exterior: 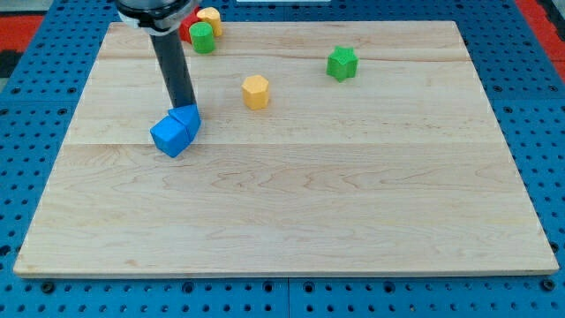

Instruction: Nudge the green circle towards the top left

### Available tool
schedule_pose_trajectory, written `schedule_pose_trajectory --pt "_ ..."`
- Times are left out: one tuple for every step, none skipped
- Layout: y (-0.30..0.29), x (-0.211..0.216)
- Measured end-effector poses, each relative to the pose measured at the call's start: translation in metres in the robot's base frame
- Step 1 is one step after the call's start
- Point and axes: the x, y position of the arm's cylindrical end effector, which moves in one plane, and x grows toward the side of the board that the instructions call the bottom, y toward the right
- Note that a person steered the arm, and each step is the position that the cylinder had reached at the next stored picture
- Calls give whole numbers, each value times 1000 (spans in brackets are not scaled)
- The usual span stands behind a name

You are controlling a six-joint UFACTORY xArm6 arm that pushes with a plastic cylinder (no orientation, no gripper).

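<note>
The green circle (pixel 202 37) sits near the board's top edge, left of centre, touching a red block (pixel 187 29) and a yellow block (pixel 210 18) in a tight cluster. My tip (pixel 184 105) is below that cluster, right at the top of two blue blocks (pixel 175 131) that lie pressed together at the view's left. The rod slants up from the tip to the arm at the view's top. The tip is well apart from the green circle.
A yellow hexagon block (pixel 255 91) lies near the middle top. A green star-like block (pixel 342 63) lies to its upper right. The wooden board (pixel 353 203) rests on a blue pegboard table.
</note>
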Motion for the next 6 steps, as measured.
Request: schedule_pose_trajectory --pt "-1 32" --pt "-5 45" --pt "-17 15" --pt "-58 -13" --pt "-54 -10" --pt "-40 -13"
